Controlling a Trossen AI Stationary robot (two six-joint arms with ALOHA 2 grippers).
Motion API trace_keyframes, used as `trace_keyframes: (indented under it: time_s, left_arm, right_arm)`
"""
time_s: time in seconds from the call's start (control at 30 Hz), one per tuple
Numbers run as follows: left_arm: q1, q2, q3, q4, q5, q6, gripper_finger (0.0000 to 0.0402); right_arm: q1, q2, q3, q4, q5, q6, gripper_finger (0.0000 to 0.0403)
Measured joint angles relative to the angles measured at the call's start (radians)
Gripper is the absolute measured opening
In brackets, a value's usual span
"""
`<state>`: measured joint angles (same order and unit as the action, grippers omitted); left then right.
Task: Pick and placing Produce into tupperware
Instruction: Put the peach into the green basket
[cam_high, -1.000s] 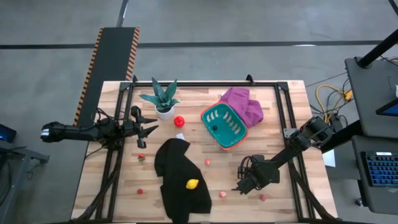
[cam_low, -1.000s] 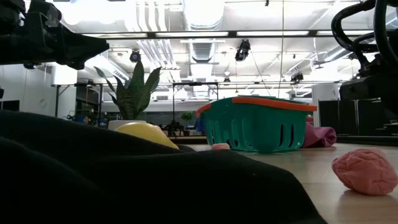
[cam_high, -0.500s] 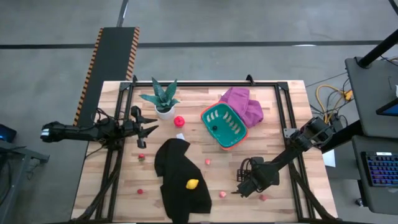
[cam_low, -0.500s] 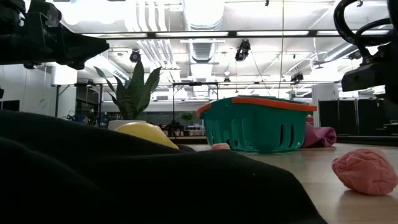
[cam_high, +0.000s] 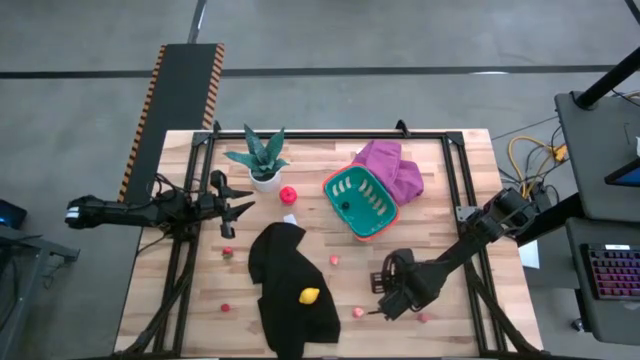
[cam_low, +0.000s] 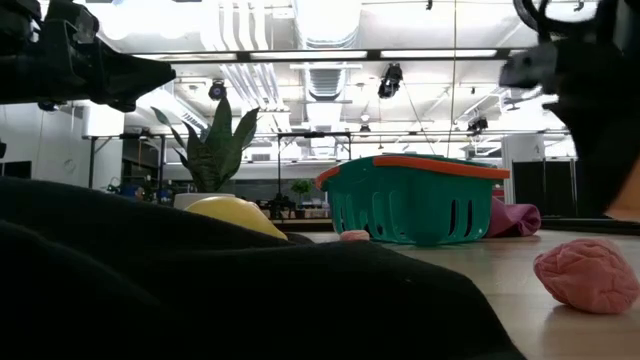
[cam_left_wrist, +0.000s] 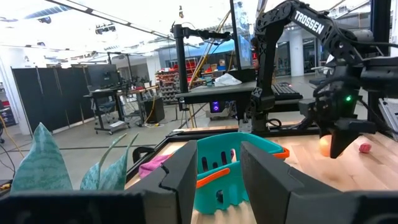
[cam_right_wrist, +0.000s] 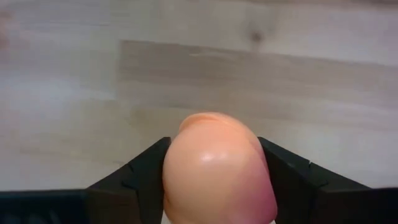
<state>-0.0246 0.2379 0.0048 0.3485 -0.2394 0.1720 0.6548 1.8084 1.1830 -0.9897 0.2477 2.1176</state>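
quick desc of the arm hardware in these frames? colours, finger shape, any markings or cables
Both arms are dark, near-black jointed links. The left gripper has two slim tapering fingers; in its wrist view they are broad, flat-faced dark blocks. The right gripper is bulkier, with a black cable loop by the wrist. White TROSSEN lettering runs along the right arm's link, and a small green light glows on its wrist.

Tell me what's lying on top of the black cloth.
One yellow toy fruit rests on the black cloth, toward its near end. Nothing else shows on it; anything underneath the cloth is covered and cannot be seen.
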Motion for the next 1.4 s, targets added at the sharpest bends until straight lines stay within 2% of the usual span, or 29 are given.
trace_keyframes:
  time_s: [0.27,0.4,0.77,0.93,1.4]
  left_arm:
    - [0.0,0.002,0.0,0.0,0.0,0.0,0.0108]
    - [0.0,0.004,0.0,0.0,0.0,0.0,0.0108]
    - [0.0,0.004,0.0,0.0,0.0,-0.007,0.0108]
    - [0.0,0.004,0.0,0.0,0.0,-0.007,0.0108]
    - [0.0,0.004,0.0,0.0,0.0,0.0,0.0108]
  right_arm:
    - [-0.023,-0.001,0.092,0.001,0.242,-0.288,0.0208]
    - [-0.064,-0.001,0.139,-0.01,0.324,-0.446,0.0208]
    - [-0.293,-0.001,0.242,-0.055,0.332,-0.863,0.0208]
    - [-0.392,-0.013,0.278,-0.116,0.332,-1.0,0.0208]
    - [-0.666,-0.056,0.275,-0.053,0.287,-1.294,0.0208]
